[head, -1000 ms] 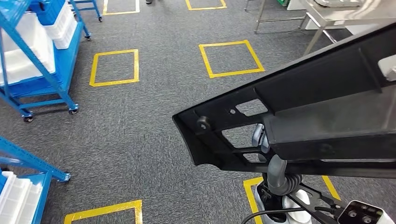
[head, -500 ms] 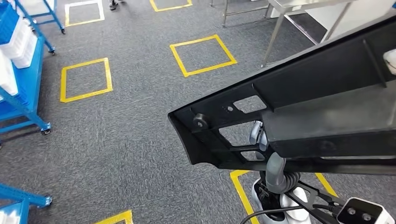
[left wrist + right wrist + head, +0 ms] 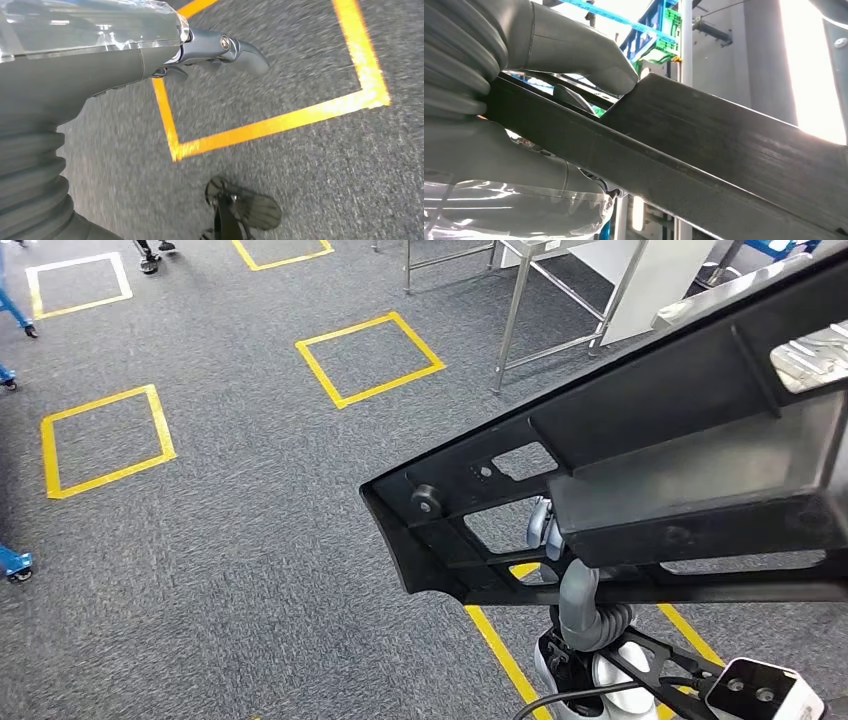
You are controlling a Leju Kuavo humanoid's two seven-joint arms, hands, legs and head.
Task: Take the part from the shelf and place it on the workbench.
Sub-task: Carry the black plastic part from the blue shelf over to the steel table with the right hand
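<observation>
— What's it carrying?
— A long black part (image 3: 640, 470), slanting across above grey carpet (image 3: 250, 540) marked with yellow tape squares (image 3: 368, 358).
— And beyond?
— A steel bench (image 3: 545, 280) — only its legs are clear.

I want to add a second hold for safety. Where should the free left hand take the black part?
Probably the near, narrowed end of the black part, reached from below: its open slots and thin rails suit fingers. The right hand already clamps a flat edge; the left hand hangs over the floor.

Head cam looks down from high over carpet (image 3: 250, 540), part (image 3: 640, 470) close at 3 o'clock. Left wrist cam faces that carpet (image 3: 310, 175). Right wrist cam sits tight against that part (image 3: 704, 150).
</observation>
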